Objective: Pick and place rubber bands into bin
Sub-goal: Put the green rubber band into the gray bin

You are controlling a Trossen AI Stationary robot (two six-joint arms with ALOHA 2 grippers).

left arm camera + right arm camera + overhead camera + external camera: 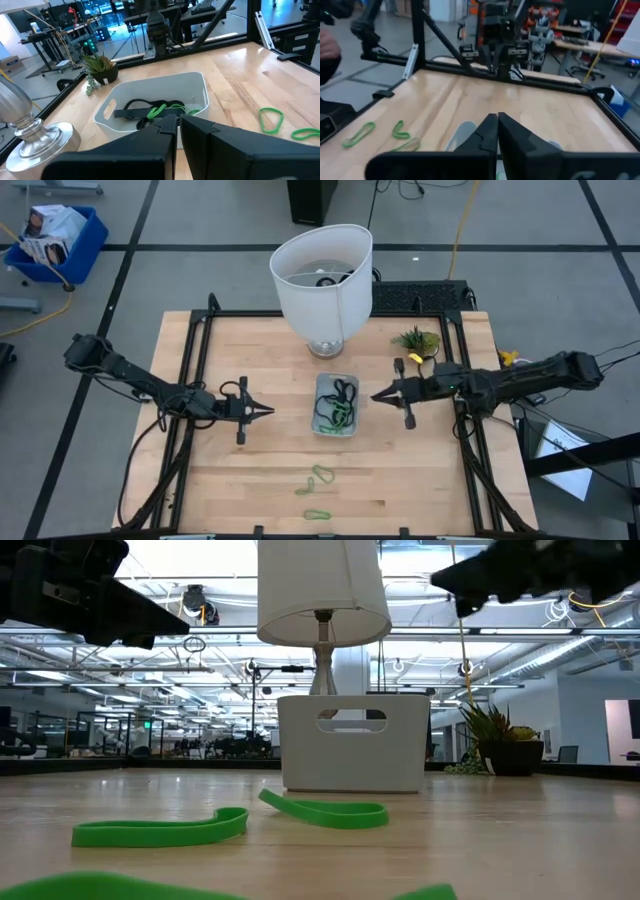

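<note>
Wooden table (250, 480), black frame round it. White-shaded table lamp (322, 275) at far-centre edge, on a metal base (30, 142). Small potted plant (416, 340) to its right, near right arm.

Left arm comes in from left side; left gripper (268, 412) sits left of bin, tips pointing at it, apart from it. Fingers (160, 127) nearly together, just a thin slit btwn them, nothing held.

Right arm comes in from right side; right gripper (377, 395) just right of bin, above table level, tips pointing at it. Jaws pressed together, holding nothing.

Bin (336, 404) at table centre, btwn the two grippers, in front of lamp. Inside: tangle of rubber bands (338, 406), black + light green mixed.

Loose green rubber bands on table nearer front edge: two close together, one more (317, 513) closer to edge. Low view shows them lying flat on the wood, well apart from bin.
</note>
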